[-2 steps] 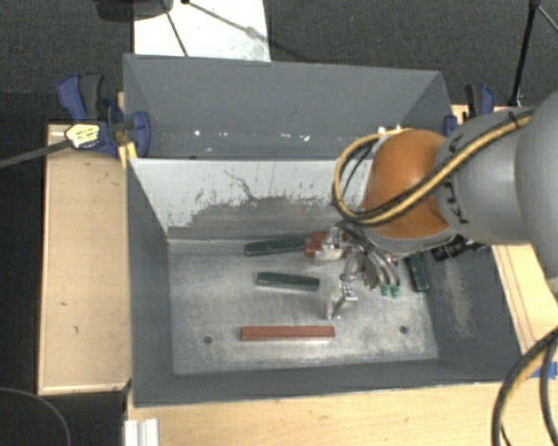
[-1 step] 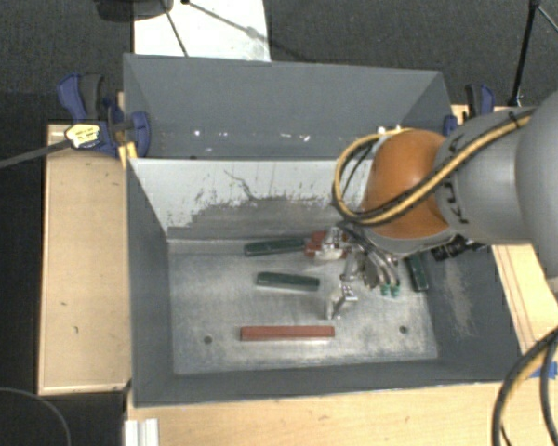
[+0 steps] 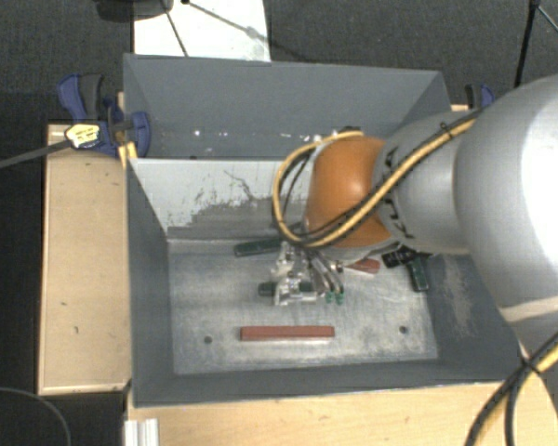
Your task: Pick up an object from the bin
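Take the red-brown bar [image 3: 286,334] as your mark. It lies flat on the floor of the bin [image 3: 149,277], towards the near wall, with its long side across the view. Your gripper [image 3: 302,284] is low over the floor just behind the bar's middle and apart from it. It hangs under the orange cover [image 3: 344,193], with the cables [image 3: 284,203] looped round that. The arm reaches in from the bar's right and hides the far right corner, so judge anything there with care.

You cannot tell from here whether the gripper is wide, narrow or closed on something, because its metal parts run together with the small things at its tip. A small dark piece [image 3: 268,291] lies touching or just beside the gripper, behind the bar's left part. A green bit [image 3: 336,296] shows behind the bar's right end. I judge that the gripper is set over one of these, most likely the dark piece, but nothing is seen held.

Further behind the bar, near the back slope, lies a dark green stick [image 3: 256,246]. Behind and to the right of the bar's right end, at the arm's edge, are a red piece [image 3: 365,266] and a dark block [image 3: 417,273]. The things lie loose and mostly apart, which likely leaves room to come straight down on one.
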Controlling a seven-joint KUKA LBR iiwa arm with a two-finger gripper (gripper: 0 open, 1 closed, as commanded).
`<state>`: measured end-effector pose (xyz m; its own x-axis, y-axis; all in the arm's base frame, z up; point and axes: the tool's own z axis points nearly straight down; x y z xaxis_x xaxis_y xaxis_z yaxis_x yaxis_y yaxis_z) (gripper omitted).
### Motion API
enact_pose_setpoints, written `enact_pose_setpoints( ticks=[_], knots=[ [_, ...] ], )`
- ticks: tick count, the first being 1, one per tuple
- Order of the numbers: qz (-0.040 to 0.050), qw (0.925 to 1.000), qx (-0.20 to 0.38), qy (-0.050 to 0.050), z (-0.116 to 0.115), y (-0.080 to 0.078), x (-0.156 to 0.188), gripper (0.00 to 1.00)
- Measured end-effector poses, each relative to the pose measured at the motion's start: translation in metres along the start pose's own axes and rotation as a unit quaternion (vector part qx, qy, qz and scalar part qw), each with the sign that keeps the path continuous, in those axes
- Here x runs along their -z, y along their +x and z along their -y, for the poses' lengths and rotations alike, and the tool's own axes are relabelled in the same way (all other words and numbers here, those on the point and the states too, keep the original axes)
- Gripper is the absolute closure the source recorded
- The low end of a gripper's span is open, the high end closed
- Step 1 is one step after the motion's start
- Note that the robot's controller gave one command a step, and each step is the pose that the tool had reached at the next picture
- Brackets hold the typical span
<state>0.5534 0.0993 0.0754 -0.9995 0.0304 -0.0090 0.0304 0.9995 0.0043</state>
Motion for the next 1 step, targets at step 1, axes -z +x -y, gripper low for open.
enact_pose_setpoints(
  ticks=[1],
  knots=[
    [0.0,1.0,0.0,0.0,0.0,0.0,0.0,1.0]
  ],
)
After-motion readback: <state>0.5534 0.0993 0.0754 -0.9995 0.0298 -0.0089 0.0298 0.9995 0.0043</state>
